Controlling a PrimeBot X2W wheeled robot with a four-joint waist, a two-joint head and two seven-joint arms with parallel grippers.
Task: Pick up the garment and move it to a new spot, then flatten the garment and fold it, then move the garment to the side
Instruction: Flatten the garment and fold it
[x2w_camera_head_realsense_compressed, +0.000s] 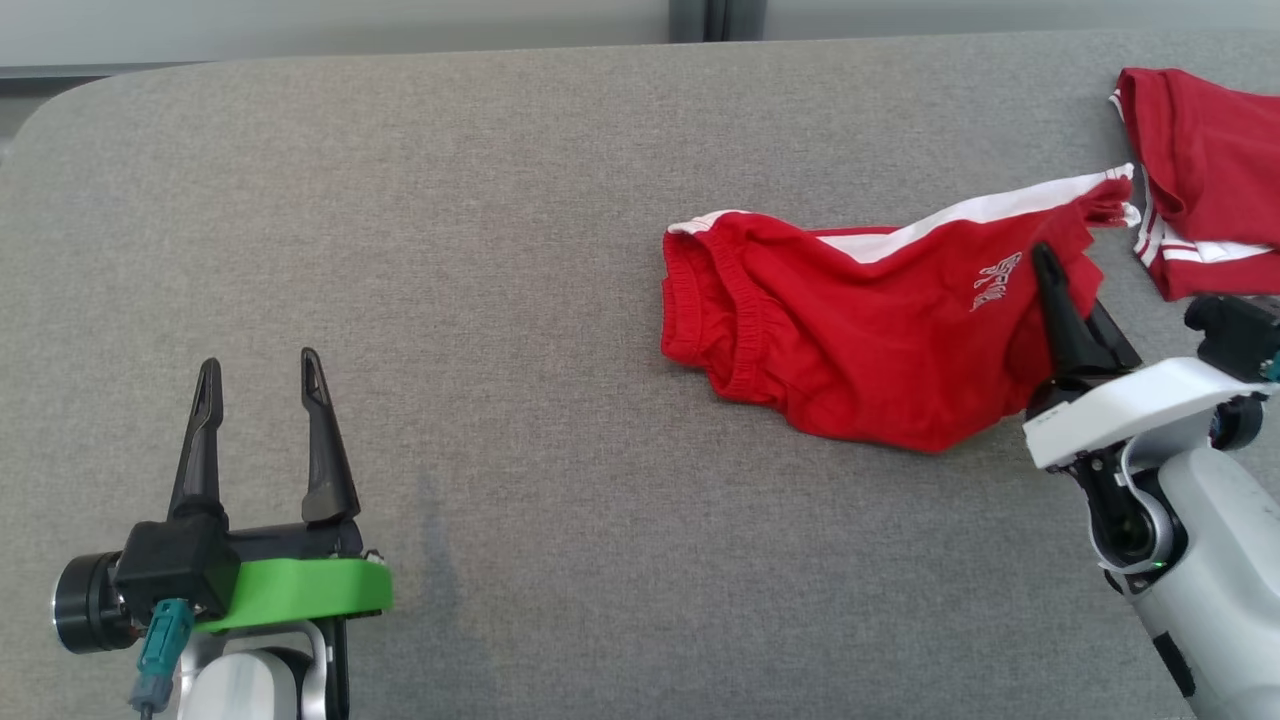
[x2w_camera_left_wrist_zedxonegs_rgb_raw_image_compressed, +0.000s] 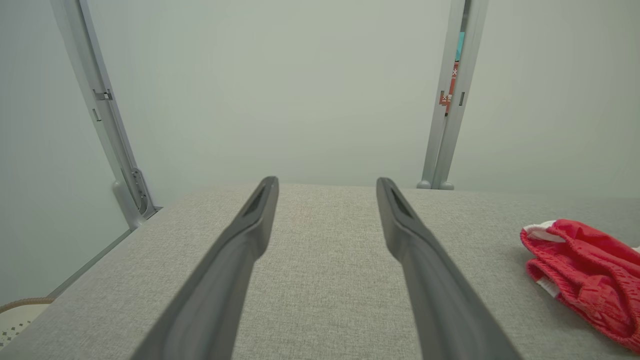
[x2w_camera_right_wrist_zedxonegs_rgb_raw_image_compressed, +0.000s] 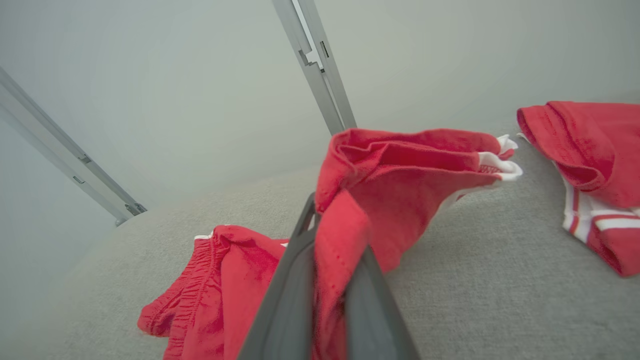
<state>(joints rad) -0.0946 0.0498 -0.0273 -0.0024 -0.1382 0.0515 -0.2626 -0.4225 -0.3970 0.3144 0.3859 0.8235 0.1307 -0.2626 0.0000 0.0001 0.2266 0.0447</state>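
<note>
The garment is a pair of red shorts with white side stripes and an elastic waistband, lying crumpled at the right of the grey table. My right gripper is shut on its right leg hem and lifts that part off the surface. In the right wrist view the red cloth is pinched between the two dark fingers and drapes over them. My left gripper stands open at the lower left, well away from the shorts, with nothing between its fingers. In the left wrist view the waistband end of the garment lies at the right edge.
A second red piece of clothing with white stripes lies folded at the table's far right, close to the held shorts. The grey fabric table stretches wide to the left. A pale wall with metal posts stands behind the table.
</note>
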